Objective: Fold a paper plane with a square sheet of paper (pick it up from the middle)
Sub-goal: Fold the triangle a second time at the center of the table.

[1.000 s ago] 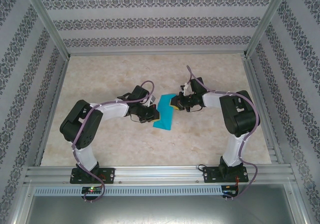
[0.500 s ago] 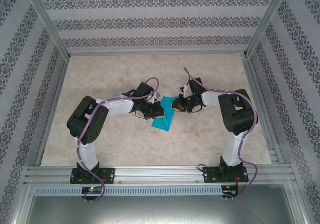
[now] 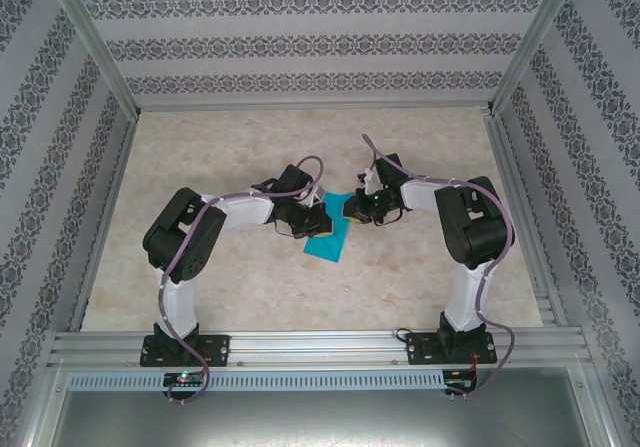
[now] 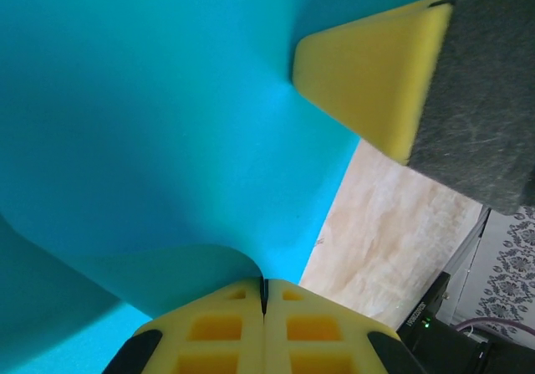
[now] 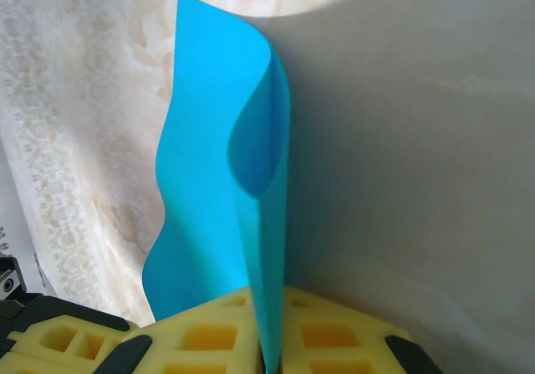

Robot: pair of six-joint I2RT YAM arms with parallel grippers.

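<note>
My count from the remote desk: one square sheet of paper (image 3: 328,242) on one bench (image 3: 250,147); two arms, left arm (image 3: 185,242) and right arm (image 3: 470,227); two hands, left hand (image 3: 320,224) at the sheet's eight o'clock, right hand (image 3: 351,207) at one.

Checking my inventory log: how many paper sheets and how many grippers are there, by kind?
square sheet of paper: 1
grippers (left gripper, right gripper): 2
Total: 3

The left gripper (image 3: 321,223) is brought nearer the right gripper (image 3: 353,207), and the square sheet of paper (image 3: 328,248) is squeezed narrower between them.
</note>
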